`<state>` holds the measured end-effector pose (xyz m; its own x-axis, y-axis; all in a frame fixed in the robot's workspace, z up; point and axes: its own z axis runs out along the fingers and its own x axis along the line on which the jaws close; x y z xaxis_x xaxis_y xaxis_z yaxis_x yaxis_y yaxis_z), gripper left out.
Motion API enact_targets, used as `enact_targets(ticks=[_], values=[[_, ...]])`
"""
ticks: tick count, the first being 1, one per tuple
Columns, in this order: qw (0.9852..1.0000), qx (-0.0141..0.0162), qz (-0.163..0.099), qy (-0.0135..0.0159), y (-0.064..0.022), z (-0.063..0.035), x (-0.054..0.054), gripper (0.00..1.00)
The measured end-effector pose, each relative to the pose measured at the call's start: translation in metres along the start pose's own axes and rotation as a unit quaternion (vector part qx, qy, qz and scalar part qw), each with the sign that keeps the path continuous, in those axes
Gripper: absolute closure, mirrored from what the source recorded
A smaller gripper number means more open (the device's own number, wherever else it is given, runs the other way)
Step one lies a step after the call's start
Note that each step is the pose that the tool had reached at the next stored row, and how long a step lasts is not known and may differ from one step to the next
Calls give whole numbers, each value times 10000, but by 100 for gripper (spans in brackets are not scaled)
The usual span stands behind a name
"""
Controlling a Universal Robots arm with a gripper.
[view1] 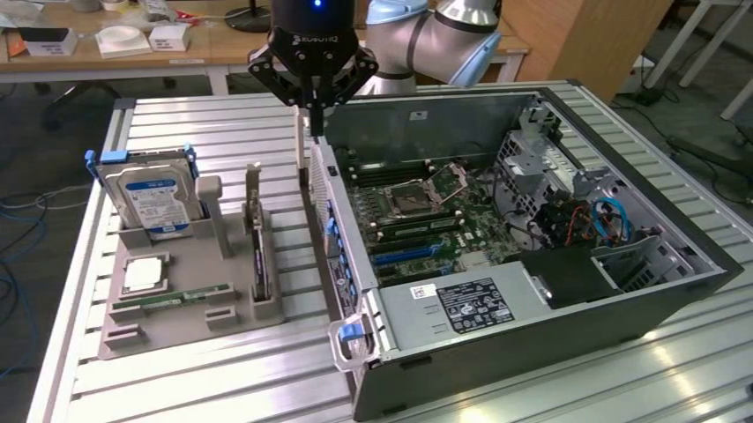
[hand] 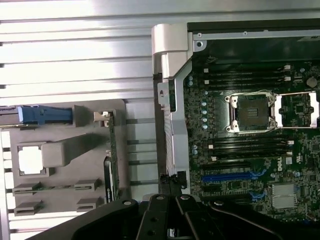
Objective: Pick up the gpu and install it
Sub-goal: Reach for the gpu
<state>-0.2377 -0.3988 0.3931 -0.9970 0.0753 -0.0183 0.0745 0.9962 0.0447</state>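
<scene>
The gpu (view1: 256,251) stands on its long edge in a slot of the grey fixture tray (view1: 176,330), untouched. In the exterior view it sits at about seven o'clock from the claw (view1: 316,122) and well apart from it, with bare table slats between them. The wrist view shows the card edge-on (hand: 111,160), upright in the same tray (hand: 65,150).

The claw hangs from the arm with its fingers pressed together and nothing between them. It points straight down over the far end of the side wall of the computer case (view1: 659,291) that faces the tray. In the wrist view the claw's dark linkage (hand: 172,227) lies over that wall, beside the motherboard (hand: 250,130).

Other items in the tray, in the exterior view:
- A hard drive (view1: 147,198) stands at nine o'clock from the gpu.
- A silver processor (view1: 141,275) lies at eight o'clock from the gpu.
- A green RAM stick (view1: 176,298) lies just in front of the processor.

Inside the case, the processor socket (view1: 414,201) is open. Blue expansion slots (hand: 230,176) run across the board.

Writing:
- The claw's body carries the word "ROBOTIQ".
- The hard drive bears a blue and white label, with print too small to read.
- The power supply (view1: 471,304) carries a black label with white text and a white sticker beside it, neither legible.

The tray and case rest on a ribbed aluminium table (view1: 212,132).
</scene>
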Motion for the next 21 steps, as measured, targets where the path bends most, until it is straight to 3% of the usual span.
enact_targets(ticks=[9,21], values=[[9999,4,5,107,-6,-3,71,90],[9999,4,6,113,-19,-6,257,90]])
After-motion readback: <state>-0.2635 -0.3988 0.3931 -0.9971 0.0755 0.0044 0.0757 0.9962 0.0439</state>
